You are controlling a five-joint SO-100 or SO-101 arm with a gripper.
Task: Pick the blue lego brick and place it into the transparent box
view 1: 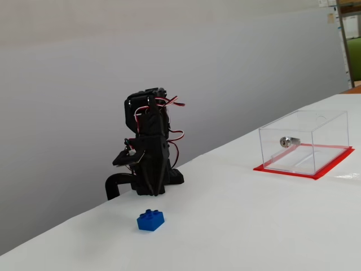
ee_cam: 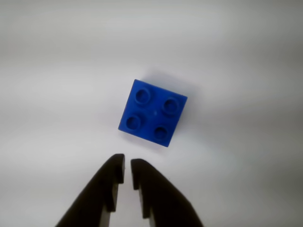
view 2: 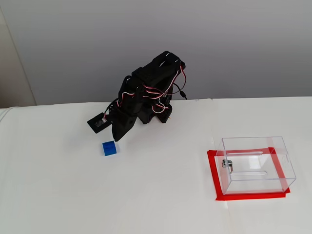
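The blue lego brick [ee_cam: 152, 112] lies studs-up on the white table, just beyond my fingertips in the wrist view. My gripper [ee_cam: 128, 165] is shut, with only a thin slit between its black fingers and nothing held. In both fixed views the gripper [view 1: 152, 192] [view 2: 117, 138] points down at the table a little behind the brick [view 1: 150, 220] [view 2: 109, 148], apart from it. The transparent box [view 1: 302, 152] [view 2: 258, 186] stands far off to the right on its red base sheet [view 2: 212, 170].
A small silver metal lock is fixed in the box's left wall. The arm's black base [view 2: 156, 109] stands at the table's back edge against a grey wall. White tabletop stretches between the brick and the box.
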